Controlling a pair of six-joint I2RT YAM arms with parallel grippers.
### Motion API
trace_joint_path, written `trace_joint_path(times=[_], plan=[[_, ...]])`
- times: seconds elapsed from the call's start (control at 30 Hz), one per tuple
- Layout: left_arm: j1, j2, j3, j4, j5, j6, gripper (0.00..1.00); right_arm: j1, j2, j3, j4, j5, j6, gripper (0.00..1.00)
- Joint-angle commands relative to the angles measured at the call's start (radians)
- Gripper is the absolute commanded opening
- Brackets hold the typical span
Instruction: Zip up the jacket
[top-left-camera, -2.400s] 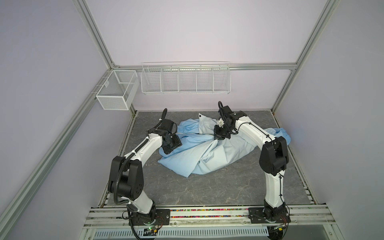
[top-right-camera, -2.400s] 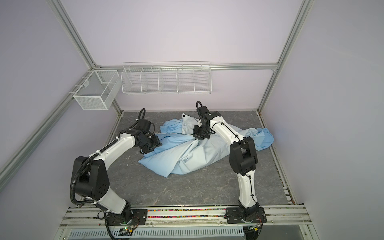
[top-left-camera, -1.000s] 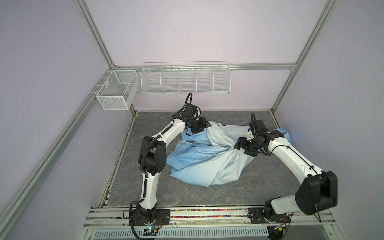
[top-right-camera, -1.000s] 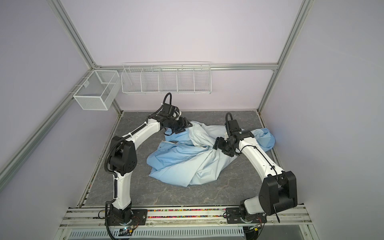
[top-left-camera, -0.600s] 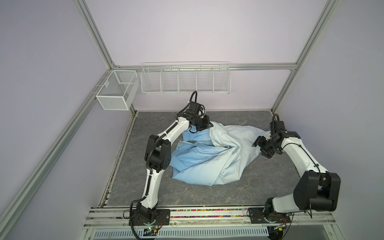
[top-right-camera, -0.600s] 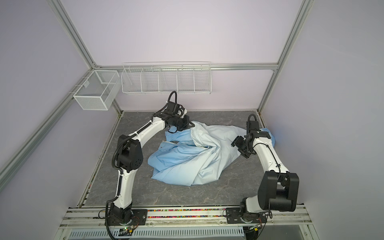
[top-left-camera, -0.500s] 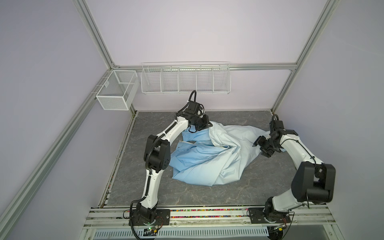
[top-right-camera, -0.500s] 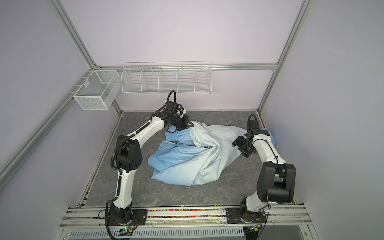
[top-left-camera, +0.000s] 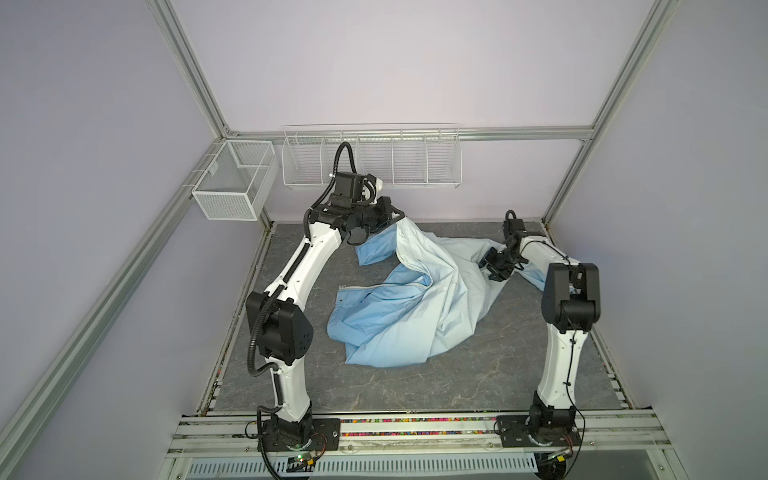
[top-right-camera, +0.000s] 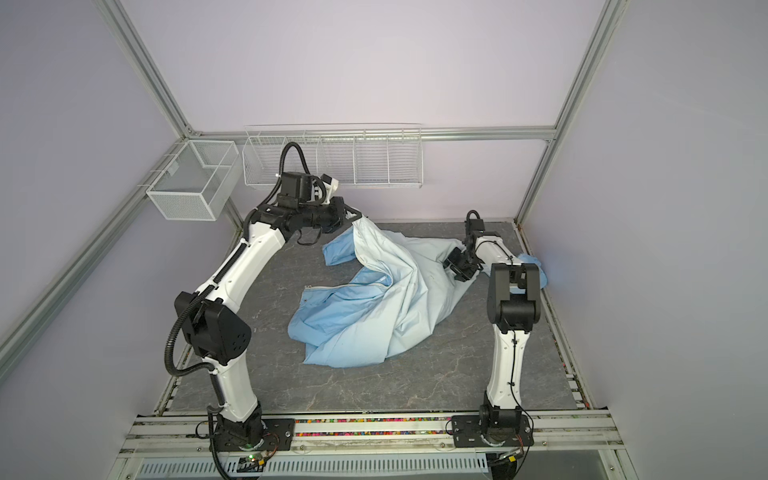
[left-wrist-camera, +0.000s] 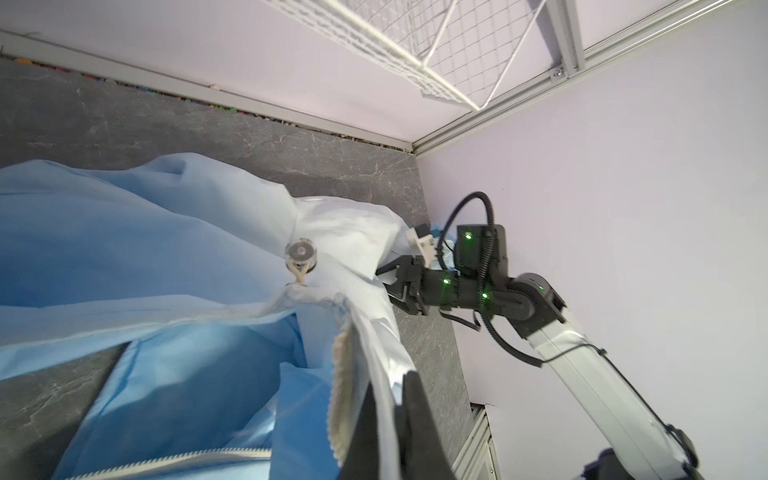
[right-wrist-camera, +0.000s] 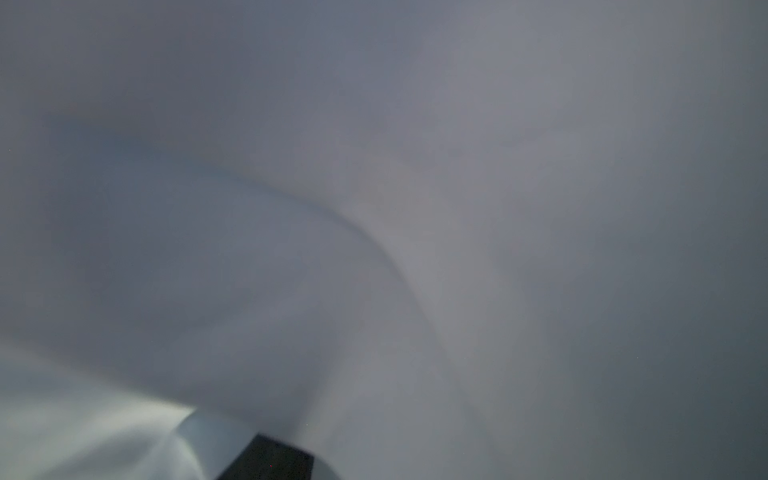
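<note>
Nearest the arm bases, bare grey tabletop (top-left-camera: 374, 386) runs up to the jacket (top-left-camera: 407, 324), which lies crumpled in a heap about the middle, light-blue and pale folds thrown over one another. A stretch of its white zipper (top-left-camera: 382, 286) shows on the left of the heap in both top views, undone, with both sides in sight. I judge the task barely begun: the two front edges are not yet laid together or joined, and nothing is zipped. Further back on the right, the right gripper (top-left-camera: 495, 267) sits low, its arm folded down over the cloth. Its fingers stand apart at the pale cloth's edge, and I cannot tell whether any cloth lies between them. Farthest, near the back wall below the wire basket (top-left-camera: 370, 162), the left gripper (top-left-camera: 394, 217) is raised on a long outstretched arm, its fingers (left-wrist-camera: 415, 424) clamped on a pale edge of the jacket and lifting it into a ridge
</note>
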Motion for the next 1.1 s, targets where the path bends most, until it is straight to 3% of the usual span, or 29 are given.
trace_joint_path(times=[0.0, 0.13, 0.2, 0.33, 0.5, 0.83, 0.87, 0.93, 1.0, 1.07], plan=[[-0.003, -0.006, 0.054, -0.02, 0.038, 0.027, 0.0, 0.09, 0.137, 0.194, 0.016, -0.151, 0.078, 0.55], [-0.004, -0.001, 0.104, -0.024, 0.041, 0.035, 0.0, 0.175, 0.294, 0.542, -0.1, -0.213, 0.075, 0.56], [-0.005, 0.012, 0.132, -0.03, 0.041, 0.036, 0.0, 0.185, 0.297, 0.595, -0.124, -0.23, 0.085, 0.58], [-0.024, 0.051, 0.209, -0.047, 0.04, 0.036, 0.0, 0.164, 0.119, 0.4, -0.043, -0.215, 0.076, 0.67], [-0.071, 0.115, 0.3, -0.084, 0.043, 0.052, 0.0, 0.084, -0.174, 0.106, 0.014, -0.185, 0.036, 0.7], [-0.206, 0.314, 0.426, -0.16, 0.074, 0.079, 0.0, 0.087, -0.643, -0.28, -0.009, -0.128, -0.112, 0.67], [-0.22, 0.333, 0.434, -0.165, 0.082, 0.082, 0.03, 0.094, -0.686, -0.315, -0.01, -0.104, -0.115, 0.67], [-0.257, 0.372, 0.471, -0.215, 0.074, 0.107, 0.17, 0.095, -0.754, -0.381, -0.012, -0.06, -0.102, 0.67], [-0.291, 0.399, 0.517, -0.312, 0.0, 0.152, 0.42, 0.087, -0.813, -0.428, -0.016, -0.014, -0.088, 0.68], [-0.303, 0.379, 0.504, -0.367, -0.08, 0.178, 0.52, 0.081, -0.862, -0.45, -0.026, 0.029, -0.083, 0.71]])
